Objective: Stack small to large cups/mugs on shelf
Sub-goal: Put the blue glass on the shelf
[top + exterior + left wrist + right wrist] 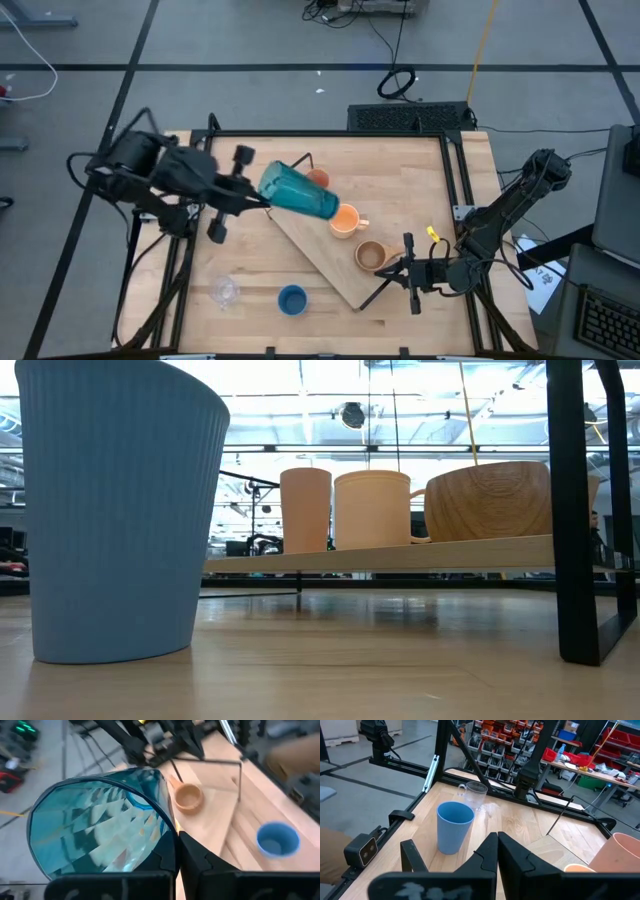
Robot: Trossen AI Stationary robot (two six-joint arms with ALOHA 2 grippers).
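Note:
My left gripper (256,197) (176,839) is shut on the teal tumbler (300,190) (95,825) and carries it on its side above the far end of the shelf (318,258). On the shelf board (400,554) stand the small orange cup (318,178) (305,510), the orange mug (345,220) (372,510) and the tan mug (370,255) (490,500). The blue cup (292,298) (454,827) and the clear glass (225,290) (476,795) stand on the tabletop. My right gripper (406,268) (497,842) is shut and empty beside the shelf's near-right end. My left gripper holds the teal tumbler by its wall at the rim (167,827), pinched between the two fingers; one finger (200,862) lies outside the wall, the other seems to be inside. The fingers come at a slant from the table's left. The tumbler is lifted clear, lying tilted, base toward the right.
Black wire brackets (575,510) (565,815) stand at the shelf's ends. The shelf lies diagonally across the table's middle. Bare wood (250,260) lies between the shelf and the left edge, around the blue cup and the glass. Black frame rails (455,180) border the table.

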